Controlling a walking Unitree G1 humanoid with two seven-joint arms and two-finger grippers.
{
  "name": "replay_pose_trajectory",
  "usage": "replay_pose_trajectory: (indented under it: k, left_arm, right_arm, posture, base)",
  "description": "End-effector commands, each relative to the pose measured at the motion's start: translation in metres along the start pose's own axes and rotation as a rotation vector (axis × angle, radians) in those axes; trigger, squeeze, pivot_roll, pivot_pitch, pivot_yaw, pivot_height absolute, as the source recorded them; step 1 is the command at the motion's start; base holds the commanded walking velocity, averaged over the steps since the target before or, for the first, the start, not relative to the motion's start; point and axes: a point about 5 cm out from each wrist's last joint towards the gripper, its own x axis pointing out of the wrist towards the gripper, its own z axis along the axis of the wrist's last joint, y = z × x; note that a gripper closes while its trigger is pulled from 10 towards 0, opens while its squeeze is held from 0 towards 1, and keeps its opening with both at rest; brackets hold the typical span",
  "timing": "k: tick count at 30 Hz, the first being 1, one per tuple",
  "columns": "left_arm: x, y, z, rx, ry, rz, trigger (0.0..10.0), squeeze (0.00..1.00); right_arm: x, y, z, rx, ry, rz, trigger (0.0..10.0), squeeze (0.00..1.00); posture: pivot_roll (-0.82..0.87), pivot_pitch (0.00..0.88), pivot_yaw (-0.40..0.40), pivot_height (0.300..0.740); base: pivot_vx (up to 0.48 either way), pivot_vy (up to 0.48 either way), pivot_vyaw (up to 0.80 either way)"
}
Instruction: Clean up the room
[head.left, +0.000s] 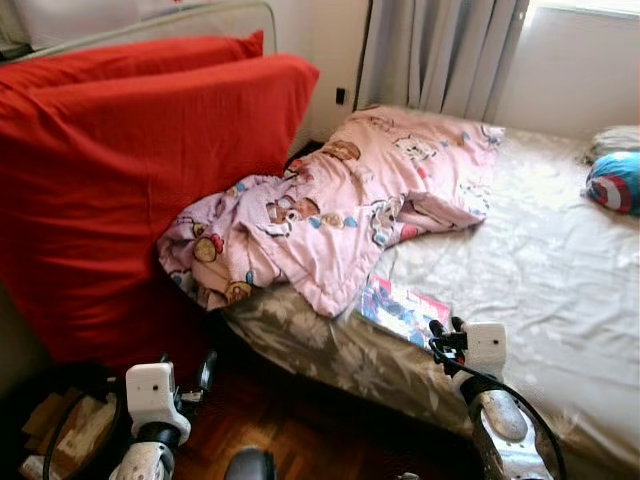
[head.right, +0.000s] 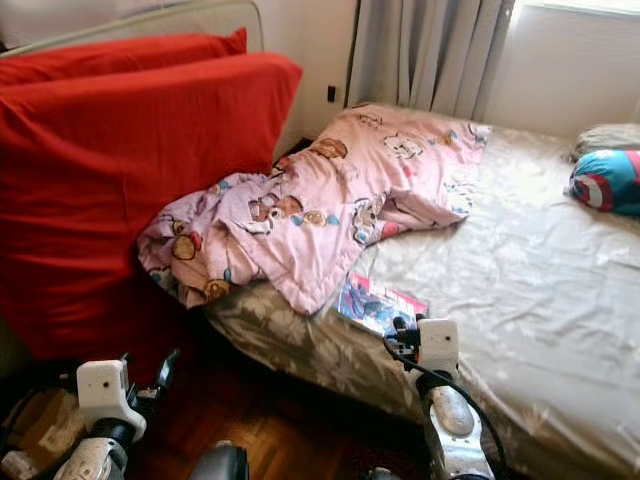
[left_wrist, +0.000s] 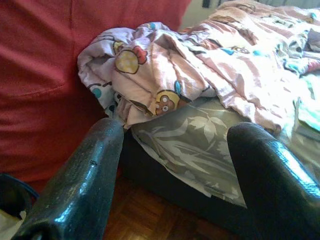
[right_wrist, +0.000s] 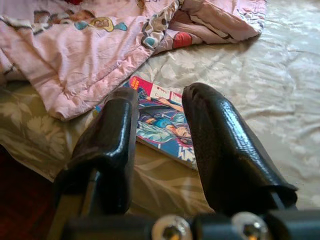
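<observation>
A crumpled pink cartoon-print blanket (head.left: 330, 210) lies across the near left part of the bed (head.left: 540, 260) and hangs over its corner. A colourful comic magazine (head.left: 400, 305) lies flat on the sheet near the bed's front edge, its left end beside the blanket. My right gripper (head.left: 443, 333) hovers just in front of the magazine (right_wrist: 162, 120), open, with nothing between its fingers. My left gripper (head.left: 205, 372) is low by the bed's corner, over the wood floor, wide open (left_wrist: 177, 132) and pointing at the hanging blanket (left_wrist: 165, 75).
Big red cushions (head.left: 130, 170) lean against the wall on the left, touching the blanket. A blue and red round-shield pillow (head.left: 615, 180) lies at the far right of the bed. A dark bag with cardboard (head.left: 70, 425) sits at lower left. Grey curtains (head.left: 440, 50) hang behind.
</observation>
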Motion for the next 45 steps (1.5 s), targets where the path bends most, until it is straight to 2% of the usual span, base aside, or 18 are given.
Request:
replay_pose_trajectory:
  k: [1, 2, 5, 12, 19, 26, 30, 45]
  left_arm:
    - [0.003, -0.001, 0.004, 0.019, -0.008, -0.016, 10.0, 0.0]
    - [0.004, 0.0, 0.008, 0.023, -0.014, -0.023, 10.0, 0.0]
    - [0.006, -0.001, 0.013, 0.026, -0.026, -0.038, 10.0, 0.0]
    - [0.008, -0.002, 0.016, 0.025, -0.027, -0.059, 10.0, 0.0]
    - [0.011, -0.003, 0.023, 0.018, -0.04, -0.061, 10.0, 0.0]
    - [0.004, -0.003, 0.018, 0.01, -0.029, -0.055, 10.0, 0.0]
    - [0.002, -0.004, 0.017, 0.007, -0.022, -0.056, 10.0, 0.0]
    - [0.007, -0.005, 0.021, 0.002, -0.031, -0.051, 10.0, 0.0]
  right_arm:
    - [0.003, -0.002, 0.003, 0.022, -0.003, -0.018, 10.0, 0.0]
    - [0.004, 0.0, 0.004, 0.071, -0.009, -0.04, 10.0, 0.0]
    - [0.003, 0.003, 0.001, 0.121, -0.004, -0.06, 10.0, 0.0]
    - [-0.003, 0.01, -0.005, 0.137, 0.0, -0.041, 10.0, 0.0]
    - [-0.005, 0.009, -0.007, 0.117, 0.012, -0.017, 10.0, 0.0]
    - [-0.004, 0.006, -0.006, 0.109, 0.016, -0.017, 10.0, 0.0]
    - [-0.003, 0.009, -0.005, 0.095, 0.018, 0.015, 10.0, 0.0]
    - [0.003, 0.01, 0.0, 0.091, 0.019, 0.023, 10.0, 0.0]
  posture:
    - [0.03, 0.0, 0.003, 0.622]
    - [0.03, 0.0, 0.012, 0.622]
    - [0.02, 0.0, 0.03, 0.622]
    - [0.01, 0.0, 0.046, 0.622]
    - [0.01, 0.009, 0.036, 0.622]
    - [0.02, 0.01, 0.025, 0.622]
    - [0.02, 0.003, 0.023, 0.622]
    - [0.02, 0.029, 0.012, 0.622]
  base:
    - [0.0, 0.0, 0.0]
    - [0.0, 0.0, 0.0]
    - [0.0, 0.0, 0.0]
    - [0.0, 0.0, 0.0]
    - [0.103, 0.0, 0.0]
    - [0.278, 0.0, 0.0]
    - [0.3, 0.0, 0.0]
    - [0.307, 0.0, 0.0]
